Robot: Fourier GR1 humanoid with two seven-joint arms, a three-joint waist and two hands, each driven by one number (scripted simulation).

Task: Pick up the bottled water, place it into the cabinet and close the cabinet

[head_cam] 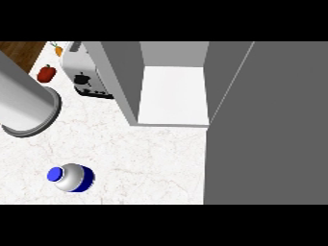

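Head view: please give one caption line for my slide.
Bottle stands on the counter before the open cabinet; no hand shows.

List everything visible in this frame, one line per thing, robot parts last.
bottled water: one, silvery with blue cap and band, counter's lower left.
cabinet: one, grey, open, white shelf inside, upper middle.
cabinet door: one, grey, swung open at right.
toaster: one, silver and black, left of cabinet.
red pepper: one, red, upper left.
carrot: one, orange, top left, partly cut off.
counter: white marble.
cylinder: one, white with grey base, upper left; hands not in view.
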